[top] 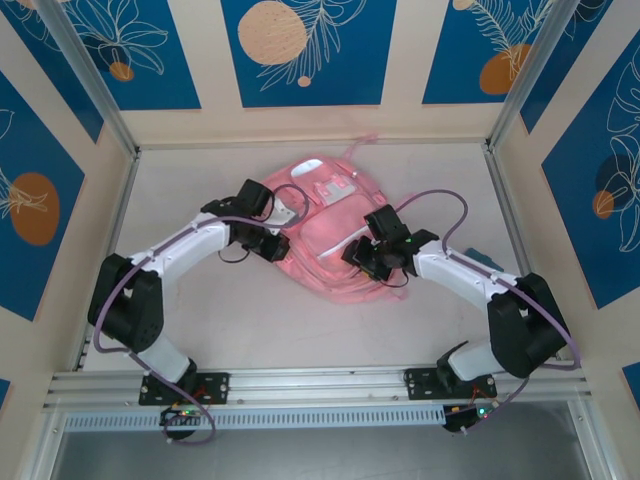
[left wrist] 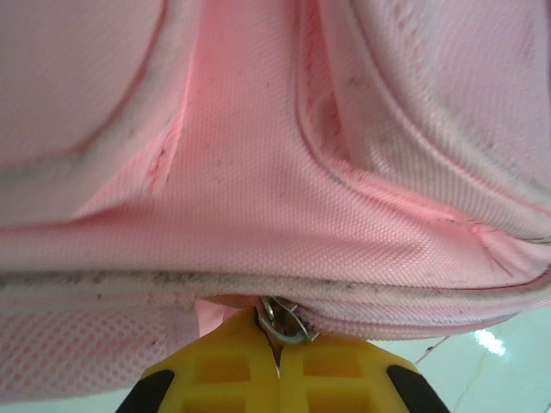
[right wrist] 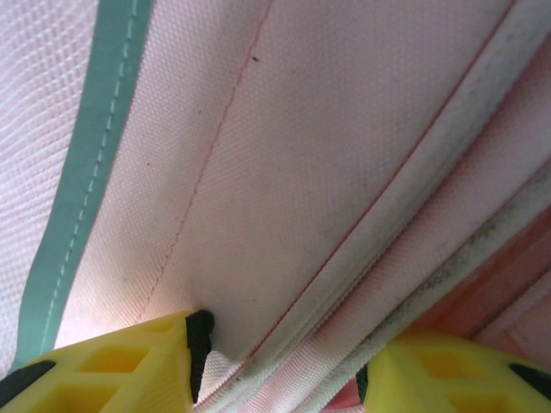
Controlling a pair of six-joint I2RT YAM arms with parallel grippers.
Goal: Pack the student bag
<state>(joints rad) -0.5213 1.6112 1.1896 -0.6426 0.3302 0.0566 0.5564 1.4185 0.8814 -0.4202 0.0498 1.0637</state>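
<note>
The student bag (top: 322, 228), a big pink backpack, lies flat in the middle of the table. My left gripper (top: 279, 243) sits at its left edge. In the left wrist view the yellow fingers (left wrist: 225, 366) of this gripper (left wrist: 277, 346) are shut on a metal zipper pull (left wrist: 284, 323) under the bag's seam (left wrist: 258, 284). My right gripper (top: 359, 258) is over the bag's lower right part. In the right wrist view its jaws (right wrist: 284, 374) hold a thick fold of the bag's fabric and zip edge (right wrist: 310, 327), and both pads touch the cloth.
A teal strip (right wrist: 86, 172) runs along the bag's fabric at the left of the right wrist view. A small teal object (top: 481, 258) lies on the table beside the right arm. Metal rails (top: 310, 383) border the table's near edge, and panelled walls enclose the other sides.
</note>
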